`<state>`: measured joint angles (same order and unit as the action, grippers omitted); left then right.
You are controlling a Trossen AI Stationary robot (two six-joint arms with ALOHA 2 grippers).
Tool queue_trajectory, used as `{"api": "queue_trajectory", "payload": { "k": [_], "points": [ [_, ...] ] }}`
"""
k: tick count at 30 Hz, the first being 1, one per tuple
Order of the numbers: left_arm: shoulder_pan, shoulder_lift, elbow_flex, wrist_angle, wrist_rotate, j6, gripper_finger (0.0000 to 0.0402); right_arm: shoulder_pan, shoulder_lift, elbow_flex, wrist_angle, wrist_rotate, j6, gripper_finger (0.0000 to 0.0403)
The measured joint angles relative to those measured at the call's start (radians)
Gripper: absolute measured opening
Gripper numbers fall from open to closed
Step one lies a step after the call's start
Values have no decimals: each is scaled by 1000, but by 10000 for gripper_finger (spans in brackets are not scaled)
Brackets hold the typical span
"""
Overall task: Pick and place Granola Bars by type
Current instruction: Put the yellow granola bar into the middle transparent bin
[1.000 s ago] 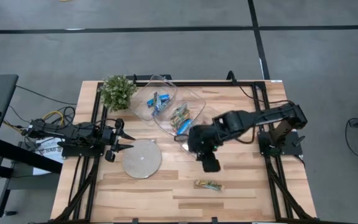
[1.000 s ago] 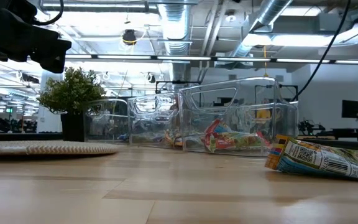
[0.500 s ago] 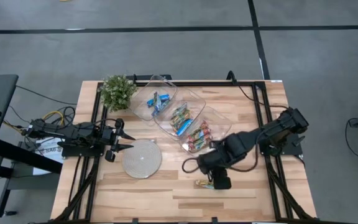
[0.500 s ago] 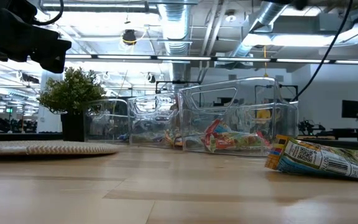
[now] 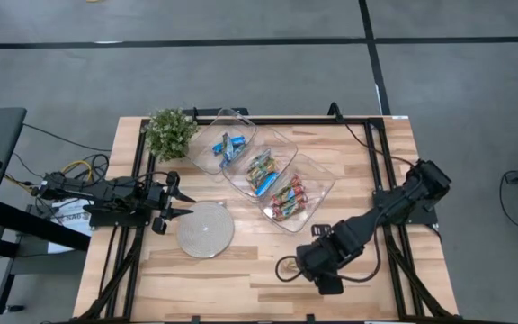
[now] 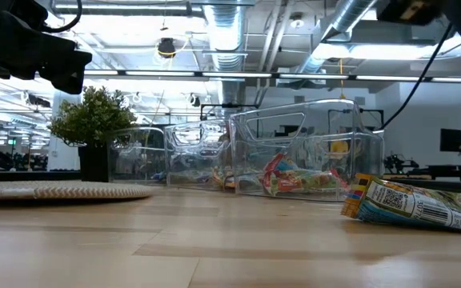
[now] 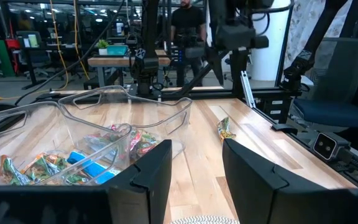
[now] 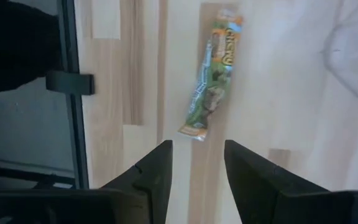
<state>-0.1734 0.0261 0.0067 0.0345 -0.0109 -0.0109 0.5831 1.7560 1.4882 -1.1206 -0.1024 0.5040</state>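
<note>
One multicoloured green-and-orange granola bar (image 8: 211, 81) lies flat on the wood near the table's near edge, and it also shows in the low view (image 6: 414, 204). In the high view my right arm covers it. My right gripper (image 8: 196, 171) hangs open above the table, its fingers pointing down just short of the bar's end. The other bars lie in three clear trays: blue-and-white ones (image 5: 227, 146), green and blue ones (image 5: 261, 173), and red and orange ones (image 5: 286, 200). My left gripper (image 5: 171, 200) waits open at the table's left side.
A round grey disc (image 5: 205, 229) lies left of centre. A small potted plant (image 5: 171, 132) stands at the far left corner. The clear trays (image 5: 308, 175) run in a diagonal row across the far middle. A black frame rail (image 8: 73, 81) runs close beside my right gripper.
My right arm has swung from over the trays toward the table's near edge and now stands over the lone bar. The bar has not moved. My left arm has kept still.
</note>
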Motion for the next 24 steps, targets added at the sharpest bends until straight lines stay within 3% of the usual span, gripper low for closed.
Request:
{"api": "queue_trajectory", "payload": {
  "k": [8,18,24],
  "points": [
    [0,0,0,0,0,0,138,28,-1,-141,205,27,21,164],
    [0,0,0,0,0,0,138,29,-1,-243,345,64,30,250],
    [0,0,0,0,0,0,138,23,-1,-318,468,79,30,260]
  ]
}}
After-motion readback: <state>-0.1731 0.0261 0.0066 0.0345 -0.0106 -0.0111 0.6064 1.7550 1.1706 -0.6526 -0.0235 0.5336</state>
